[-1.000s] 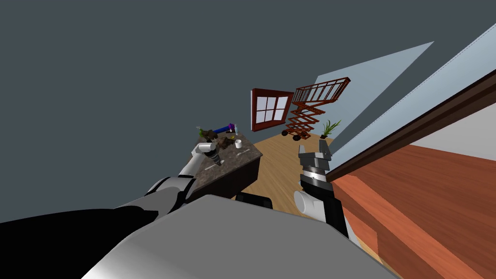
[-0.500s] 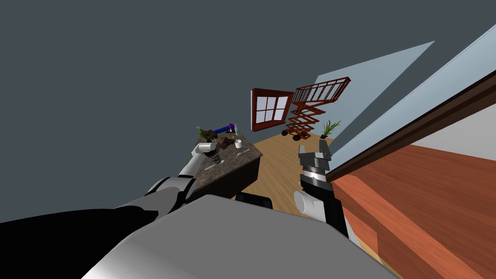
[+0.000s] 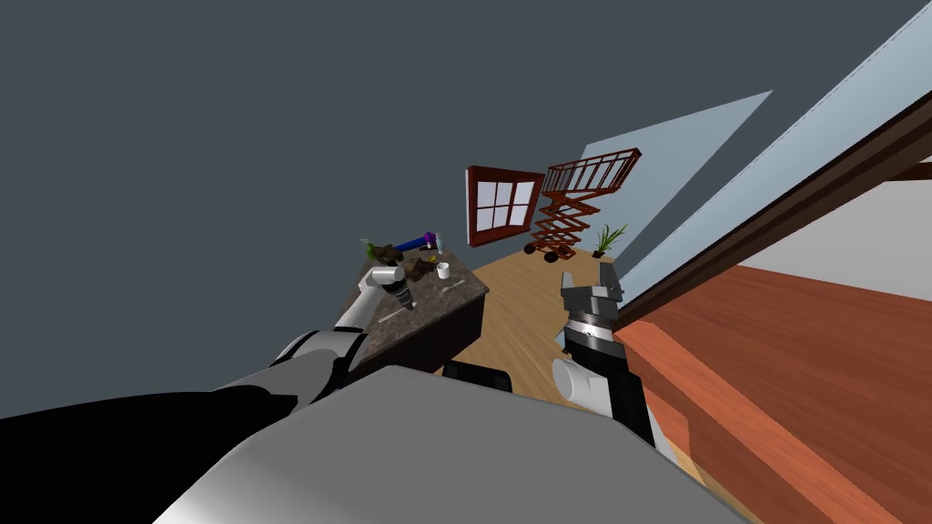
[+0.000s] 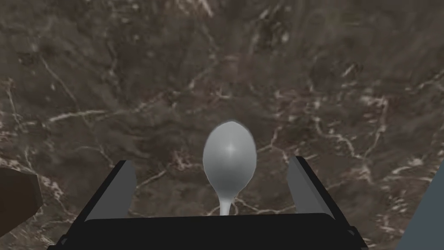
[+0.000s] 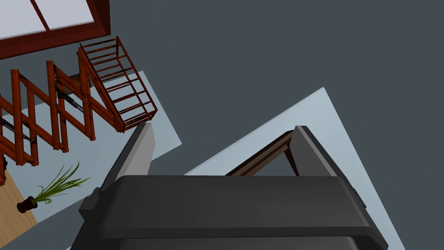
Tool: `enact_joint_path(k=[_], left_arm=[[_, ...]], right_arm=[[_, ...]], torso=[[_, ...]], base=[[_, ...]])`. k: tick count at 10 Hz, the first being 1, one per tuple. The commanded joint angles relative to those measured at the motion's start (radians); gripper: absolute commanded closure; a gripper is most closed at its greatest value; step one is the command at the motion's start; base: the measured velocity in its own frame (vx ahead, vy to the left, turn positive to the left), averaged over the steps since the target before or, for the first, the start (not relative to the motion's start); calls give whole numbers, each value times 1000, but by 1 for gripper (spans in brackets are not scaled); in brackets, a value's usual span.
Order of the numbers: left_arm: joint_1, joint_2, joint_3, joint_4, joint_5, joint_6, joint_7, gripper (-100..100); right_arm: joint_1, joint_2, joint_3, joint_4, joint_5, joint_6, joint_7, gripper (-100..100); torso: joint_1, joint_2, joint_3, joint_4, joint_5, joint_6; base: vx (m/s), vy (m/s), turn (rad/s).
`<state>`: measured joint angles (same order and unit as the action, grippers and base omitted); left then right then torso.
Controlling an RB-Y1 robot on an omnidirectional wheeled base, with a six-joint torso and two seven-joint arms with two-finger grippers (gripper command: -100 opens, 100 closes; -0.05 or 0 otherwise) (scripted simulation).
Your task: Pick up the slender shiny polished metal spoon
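The spoon (image 4: pixel 230 161) is smooth and silver-grey and lies flat on the dark marble tabletop (image 4: pixel 303 87). Its oval bowl points away from my hand, and the handle runs back under the gripper's dark body. My left gripper (image 4: pixel 211 161) is open just above the table, with one finger (image 4: pixel 119 186) on each side of the bowl, well apart from it. In the head view the left gripper (image 3: pixel 403 299) hangs over the marble table (image 3: pixel 455 305). My right gripper (image 3: pixel 602 277) is held up beside the wooden furniture, open and empty, fingers (image 5: pixel 138 149) spread.
At the table's far end stand a white cup (image 3: pixel 443 270), dark clutter (image 3: pixel 414 267) and a blue object (image 3: pixel 414 242). A brown object (image 4: pixel 17 202) lies near the left finger. Reddish wooden furniture (image 3: pixel 801 364) rises at my right. A red scissor lift (image 3: pixel 569 214) stands by the far wall.
The whole head view has shifted slightly, so my head or base moved. The left gripper stays over the same spot on the table, and the right arm has not moved.
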<state>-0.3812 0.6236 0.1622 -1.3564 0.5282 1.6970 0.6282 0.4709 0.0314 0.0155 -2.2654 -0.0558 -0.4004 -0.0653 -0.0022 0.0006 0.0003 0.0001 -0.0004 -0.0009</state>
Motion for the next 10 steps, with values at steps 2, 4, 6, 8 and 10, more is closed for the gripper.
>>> enact_joint_path(k=[2,4,6,8,10], left_arm=[[6,34,-2,12,-4,8,-54,-100],[15,68,-10,29,-2,28,-98,-100],[25,95,-19,45,3,51,-130,-100],[38,127,-30,64,13,91,-166,-100],[47,152,-38,79,24,132,-192,-100]], right_arm=[[0,0,0,0,0,0,0,0],[0,0,0,0,0,0,0,0],[0,0,0,0,0,0,0,0],[0,0,0,0,0,0,0,0],[0,0,0,0,0,0,0,0]], torso=[[1,1,1,0,0,0],[3,3,2,1,1,0],[4,3,2,1,1,-1],[5,1,1,0,1,0],[5,0,0,0,1,-1]], base=[[-36,-3,-158],[-59,22,-180],[-32,30,-127],[-20,39,-147],[-10,33,-108]])
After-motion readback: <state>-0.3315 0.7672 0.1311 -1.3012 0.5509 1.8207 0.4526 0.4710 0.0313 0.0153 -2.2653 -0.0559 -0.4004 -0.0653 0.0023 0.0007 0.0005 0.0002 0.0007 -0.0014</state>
